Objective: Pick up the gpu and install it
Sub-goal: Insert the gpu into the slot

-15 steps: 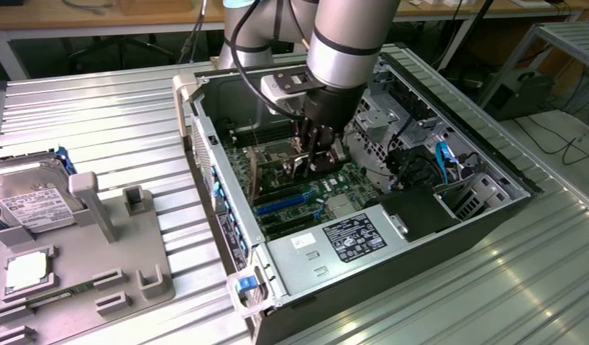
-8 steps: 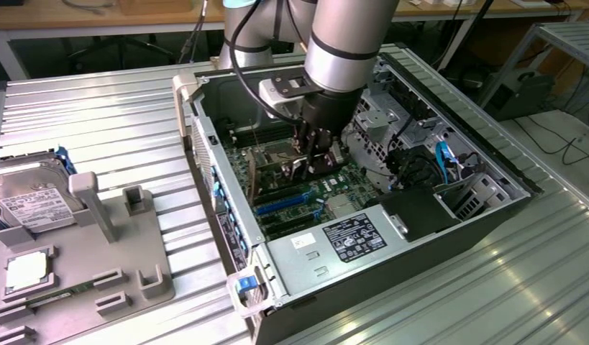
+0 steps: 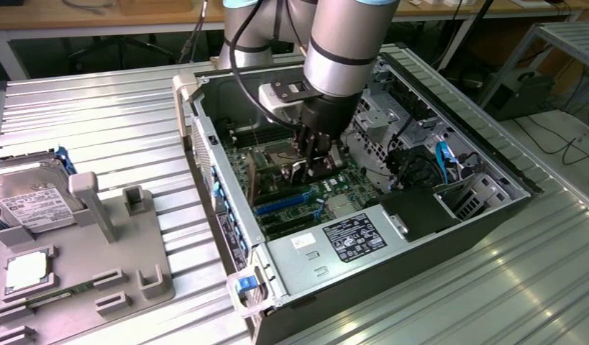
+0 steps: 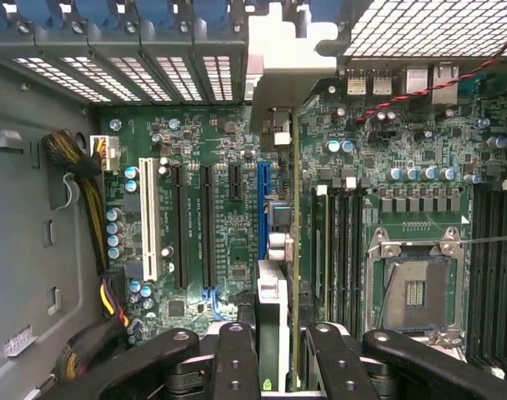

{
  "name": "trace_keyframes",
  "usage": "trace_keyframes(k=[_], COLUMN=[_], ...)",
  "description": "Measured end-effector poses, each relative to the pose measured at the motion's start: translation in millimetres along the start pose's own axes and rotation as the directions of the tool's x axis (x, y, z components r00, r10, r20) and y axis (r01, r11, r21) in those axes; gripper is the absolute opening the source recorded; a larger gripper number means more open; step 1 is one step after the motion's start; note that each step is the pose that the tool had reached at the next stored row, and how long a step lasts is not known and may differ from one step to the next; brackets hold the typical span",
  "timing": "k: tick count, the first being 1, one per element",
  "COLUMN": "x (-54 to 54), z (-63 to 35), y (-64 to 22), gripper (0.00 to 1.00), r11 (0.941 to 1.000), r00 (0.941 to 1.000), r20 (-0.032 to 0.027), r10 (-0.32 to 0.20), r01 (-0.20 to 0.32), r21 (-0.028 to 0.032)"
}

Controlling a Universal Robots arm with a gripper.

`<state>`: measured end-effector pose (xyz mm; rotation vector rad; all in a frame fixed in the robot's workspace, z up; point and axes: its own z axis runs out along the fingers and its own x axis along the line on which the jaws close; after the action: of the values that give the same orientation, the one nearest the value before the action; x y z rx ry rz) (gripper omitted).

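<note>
Since the gripper (image 4: pixel 278 367) has its jaws clamped on the graphics card (image 4: pixel 273 312), edge-down over the motherboard (image 4: pixel 195 142) just beside the blue slot (image 4: pixel 262 208) — keep the card upright, square to that slot, bracket (image 4: pixel 278 58) tucked at the case's rear wall, push straight, no rocking. Can't tell if it's seated.

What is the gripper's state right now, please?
Gripper: closed, holding the gpu edge-on inside the open computer case.
</note>
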<state>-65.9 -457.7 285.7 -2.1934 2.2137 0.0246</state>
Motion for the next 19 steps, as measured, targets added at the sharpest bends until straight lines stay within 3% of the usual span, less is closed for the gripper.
trace_keyframes(k=[19], x=[5.6], z=[11.1], y=[5.4], gripper=[0.28], r11=[1.0000], r00=[1.0000], r20=[-0.0002], r10=[0.000], r01=[0.000], r21=[-0.0001])
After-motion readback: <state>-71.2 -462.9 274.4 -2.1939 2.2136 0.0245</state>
